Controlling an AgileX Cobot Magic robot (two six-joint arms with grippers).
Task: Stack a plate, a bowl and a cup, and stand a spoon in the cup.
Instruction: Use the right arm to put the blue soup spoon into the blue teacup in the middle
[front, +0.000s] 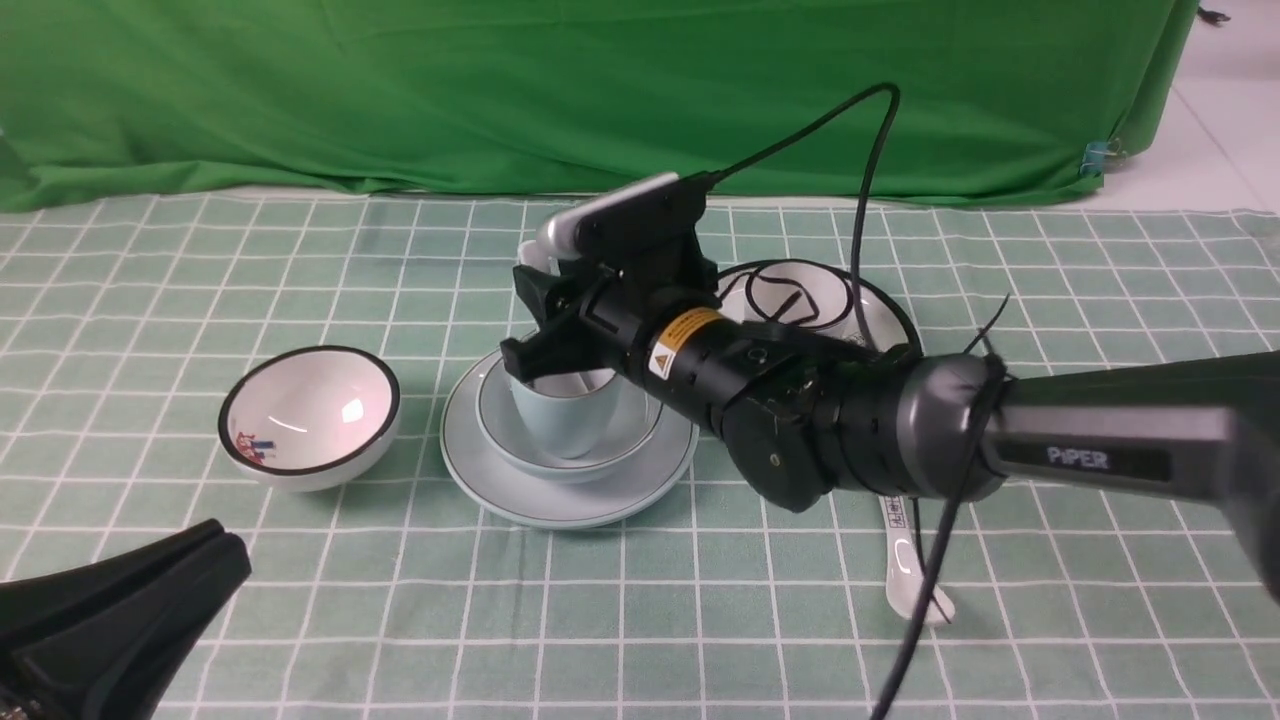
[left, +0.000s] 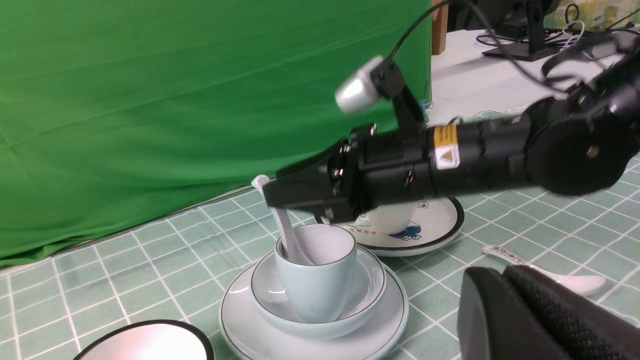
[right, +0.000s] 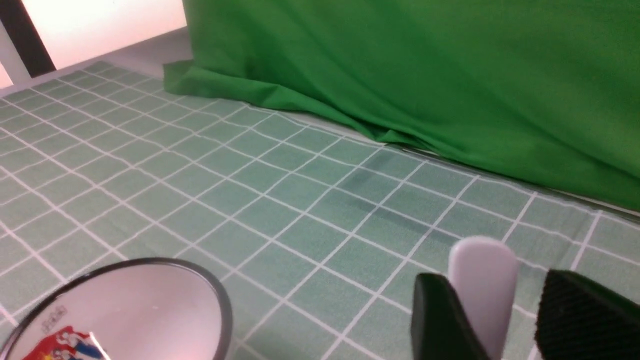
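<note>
My right gripper (right: 500, 305) was spread around the spoon (left: 284, 227) standing in the cup (left: 315, 290) on bowl (left: 367, 285) and plate (left: 237, 312); my left gripper (front: 222, 548), at seven o'clock, was pressed together

Smooth, glossy glazed ceramic: cup (front: 565, 420), bowl (front: 640, 432), plate (front: 560, 506), spoon (left: 286, 235). Matt, flat finish on the checked tablecloth (front: 700, 620). Soft, creased matt cloth for the green backdrop (front: 400, 90). Matt black plastic on the right arm's casing (front: 770, 385).
</note>
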